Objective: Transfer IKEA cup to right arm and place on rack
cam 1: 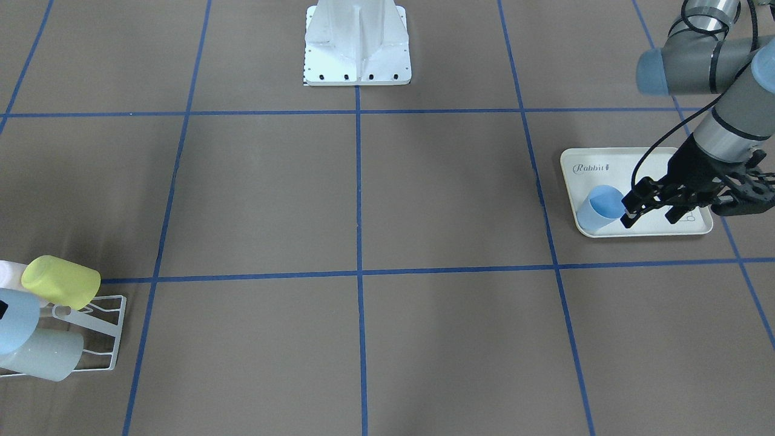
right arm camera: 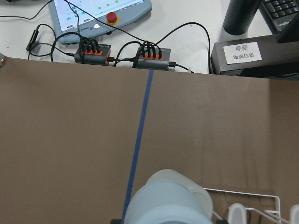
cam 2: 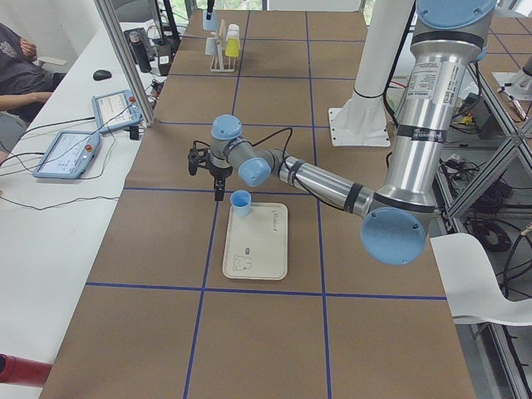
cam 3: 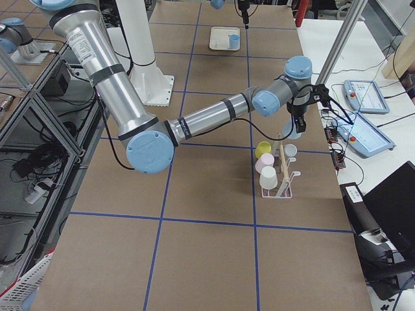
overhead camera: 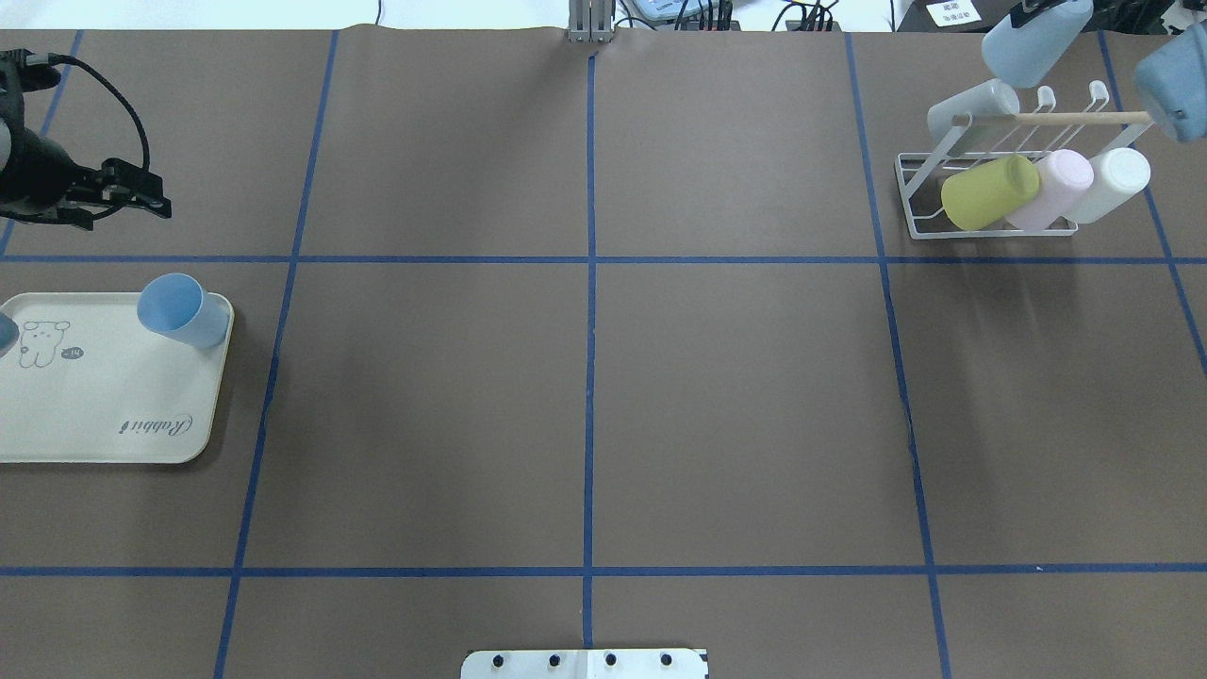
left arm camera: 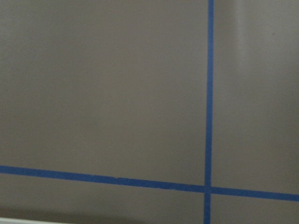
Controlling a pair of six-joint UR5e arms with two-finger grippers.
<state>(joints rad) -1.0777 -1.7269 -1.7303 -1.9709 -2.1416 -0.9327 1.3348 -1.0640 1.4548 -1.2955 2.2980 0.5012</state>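
Overhead exterior view shows two cups in play. A blue cup (overhead camera: 179, 309) stands mouth-up at the far corner of the rabbit-print tray (overhead camera: 104, 405), on the side nearer the table's middle. A pale blue cup (overhead camera: 1035, 45) hangs tilted in the air just beyond the rack (overhead camera: 981, 234).

The right gripper (cam 3: 297, 124) appears to pinch that pale cup, since the right wrist view has it right at the fingers. The placing step seems to be in hand. Yellow-green, pink and white cups already sit on the rack below the wooden dowel (overhead camera: 1066, 119), so the next move likely calls for lowering the pale cup mouth-first onto a free prong without knocking them, then releasing it.

The left gripper (cam 1: 657, 209) hovers above the tray beside the blue cup, fingers spread and empty. It would need to descend around the cup's wall before closing.
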